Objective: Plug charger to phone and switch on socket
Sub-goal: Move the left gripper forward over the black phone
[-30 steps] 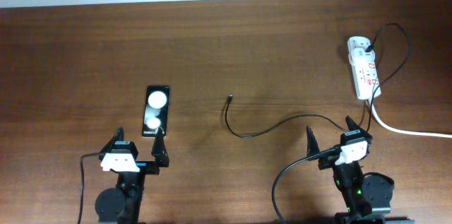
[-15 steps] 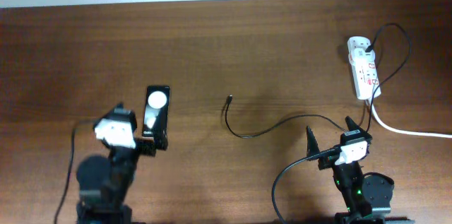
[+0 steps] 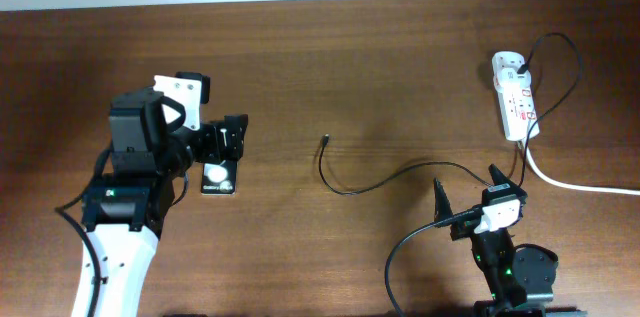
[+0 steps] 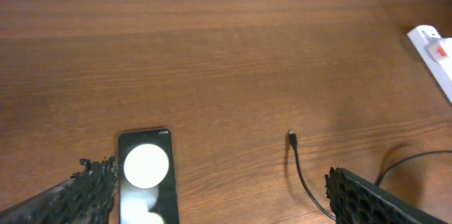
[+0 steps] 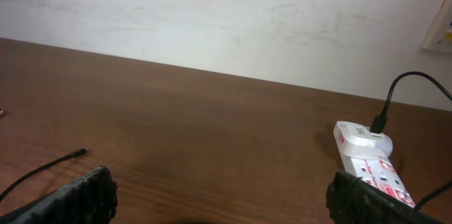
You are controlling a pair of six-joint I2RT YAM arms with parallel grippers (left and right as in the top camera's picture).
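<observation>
While nothing is yet gripped, the work stands at its opening step: reaching for the phone (image 3: 218,177), which lies flat on the table (image 3: 330,47) with its long side running away from the robot. The left tool (image 4: 220,176) hangs above the phone's far end with its fingers spread wide and empty. In the left wrist view the phone sits just inside the left finger rather than centred between the two. The charger (image 3: 345,189) lies loose on the table, its plug tip (image 4: 292,136) well apart from the phone, on the side toward the right arm. From there the thin black cable curves back toward the robot and then runs away from the phone toward the socket (image 3: 515,97), which lies far from the phone on that same side. A black plug appears seated in the socket's far end, and a thick white cord (image 3: 580,185) leaves its near end. The right tool (image 3: 466,182) is parked far from the phone, near the cable's long run, fingers apart and holding nothing.

Judging by this, the plugging and the switch are both still to do. The next move calls for centring the left fingers across the phone's narrow width before closing. I cannot tell which short edge carries the port, so the tip's approach is unsettled.
</observation>
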